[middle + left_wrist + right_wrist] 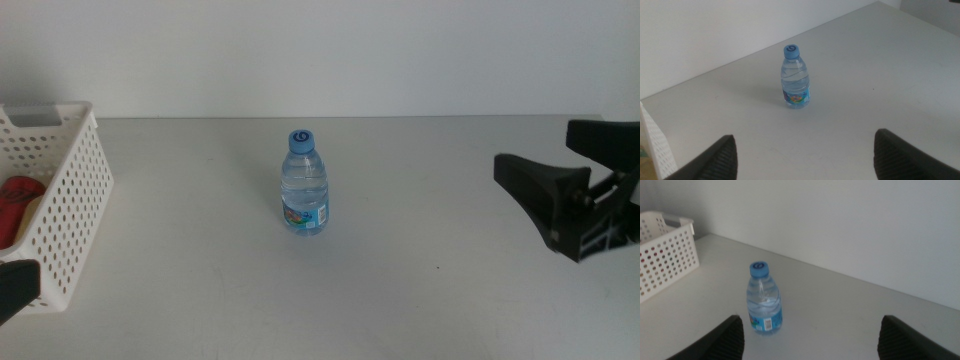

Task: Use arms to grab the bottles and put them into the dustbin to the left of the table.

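A: Water bottle [305,184] upright on the table [420,300], well ahead of the right gripper [560,205] and apart from it; jaws spread, holding nothing.

B: Handling?

A: Likely light, thin-walled, slick; grip mid-body, below the blue cap [300,138]. Table plain, open all round; dustbin off to the left of the bottle; left gripper [802,155] waits, released.

Water bottle [304,185]: clear, glossy plastic with a ribbed body, a blue plastic cap and a shiny printed label. Dustbin [62,215]: white plastic, perforated with small round holes, smooth with a slight sheen; table [420,290]: pale grey-white, smooth and matt. Right gripper [548,190] and left gripper [805,157]: black, matt, plastic-looking jaws.
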Robot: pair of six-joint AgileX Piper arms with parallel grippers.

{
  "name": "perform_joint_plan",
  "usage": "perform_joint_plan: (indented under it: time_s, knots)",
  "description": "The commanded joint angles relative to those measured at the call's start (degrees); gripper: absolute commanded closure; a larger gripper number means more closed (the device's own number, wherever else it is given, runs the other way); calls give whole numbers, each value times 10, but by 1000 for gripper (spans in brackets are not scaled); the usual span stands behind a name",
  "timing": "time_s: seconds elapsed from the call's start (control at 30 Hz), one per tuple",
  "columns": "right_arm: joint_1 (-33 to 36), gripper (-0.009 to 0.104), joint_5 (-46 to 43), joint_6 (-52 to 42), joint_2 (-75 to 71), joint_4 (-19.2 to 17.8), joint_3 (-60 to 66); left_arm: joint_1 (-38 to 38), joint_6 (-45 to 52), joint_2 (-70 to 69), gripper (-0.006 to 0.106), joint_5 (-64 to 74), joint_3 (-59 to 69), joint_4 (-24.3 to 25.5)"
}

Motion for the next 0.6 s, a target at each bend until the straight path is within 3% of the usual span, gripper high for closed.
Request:
perform_joint_plan:
  time_s: [0.0, 0.1, 0.2, 0.57]
  knots:
    - [5, 21, 32, -164, -31, 114, -16, -3, -6, 9, 7, -41, -14, -11]
    - [5, 21, 107, -277, -54, 217, -27, -3, -6, 9, 7, -41, -14, -11]
    - [5, 21, 186, -331, -63, 276, -54, -3, -6, 9, 7, -41, -14, -11]
    - [5, 21, 281, -336, -65, 290, -158, -3, -6, 9, 7, -41, -14, -11]
